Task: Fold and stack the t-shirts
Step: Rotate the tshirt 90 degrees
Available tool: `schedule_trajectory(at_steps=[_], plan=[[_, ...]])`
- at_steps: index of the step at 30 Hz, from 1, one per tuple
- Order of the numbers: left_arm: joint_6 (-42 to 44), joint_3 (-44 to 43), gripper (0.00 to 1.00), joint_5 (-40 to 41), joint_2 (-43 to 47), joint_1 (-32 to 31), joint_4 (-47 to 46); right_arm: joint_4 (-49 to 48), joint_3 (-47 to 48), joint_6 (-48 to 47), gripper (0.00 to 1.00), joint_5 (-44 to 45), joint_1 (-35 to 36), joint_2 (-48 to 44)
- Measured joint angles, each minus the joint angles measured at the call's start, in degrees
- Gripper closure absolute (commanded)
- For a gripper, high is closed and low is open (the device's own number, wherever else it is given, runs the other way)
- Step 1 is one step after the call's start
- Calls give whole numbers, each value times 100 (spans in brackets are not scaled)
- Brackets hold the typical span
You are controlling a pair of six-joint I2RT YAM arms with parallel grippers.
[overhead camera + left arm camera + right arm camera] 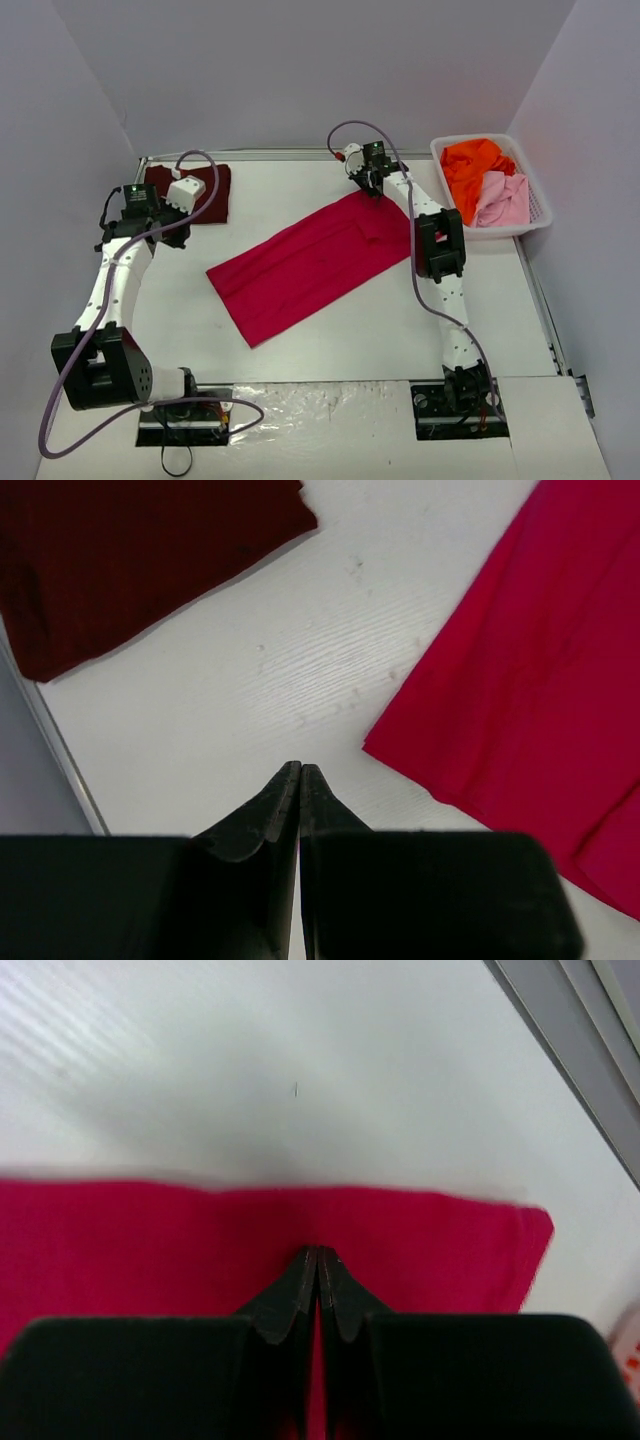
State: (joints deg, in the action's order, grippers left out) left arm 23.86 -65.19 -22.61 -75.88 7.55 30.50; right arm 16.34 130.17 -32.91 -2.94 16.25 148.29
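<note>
Red shirt point(300, 270) in a long folded strip, diagonal across mid-tabletop. Right gripper point(318, 1252) pressed together at its far-right end; hold on cloth unclear. Left gripper point(300, 770) likewise together, over bare tabletop point(250, 680) beside folded maroon shirt point(130, 560) at far-left corner. Orange shirt point(472, 165) and pink shirt point(503, 200) in basket point(543, 212) at far-right corner.
</note>
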Motion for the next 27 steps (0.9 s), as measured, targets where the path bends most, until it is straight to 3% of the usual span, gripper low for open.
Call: schedule_trajectory(at_steps=[7,13,19,27], plan=[[249,15,98,-271,-439,-1126,-256,-584,-2173,273,100,328,26,-2378],[586,-4,97,-597,-1637,-1349,-254,-785,-3014,444,100,361,-251,-3910],[743,-7,98,-662,-2487,-1349,-319,-470,-3541,640,100,282,-566,-3576],[918,-63,98,-817,-2573,-1349,-387,-17,-3814,896,100,111,-610,-2710]])
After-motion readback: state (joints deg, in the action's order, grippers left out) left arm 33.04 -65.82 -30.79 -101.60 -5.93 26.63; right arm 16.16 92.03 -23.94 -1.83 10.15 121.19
